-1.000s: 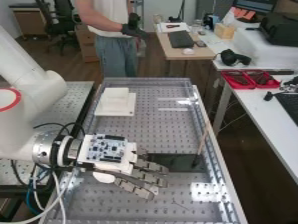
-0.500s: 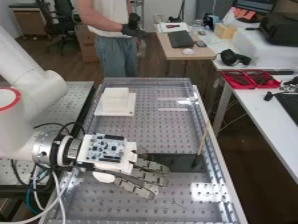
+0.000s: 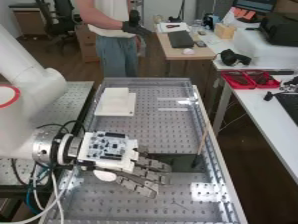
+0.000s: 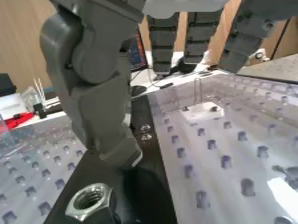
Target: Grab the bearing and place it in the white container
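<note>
Hand (image 3: 150, 175) spread wide, fingers straight, metal bearing (image 4: 90, 200) near its thumb (image 4: 120, 150), on black strip (image 4: 93, 172)

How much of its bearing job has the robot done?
Nothing looks finished yet. The dark grey robot hand has its fingers stretched out, holding nothing I can see. Grabbing and placing the bearing both seem left: the white square piece with a raised block, maybe the container, sits beyond the hand.

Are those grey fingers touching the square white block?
No, a stretch of perforated plate lies between the fingers and the white block.
</note>
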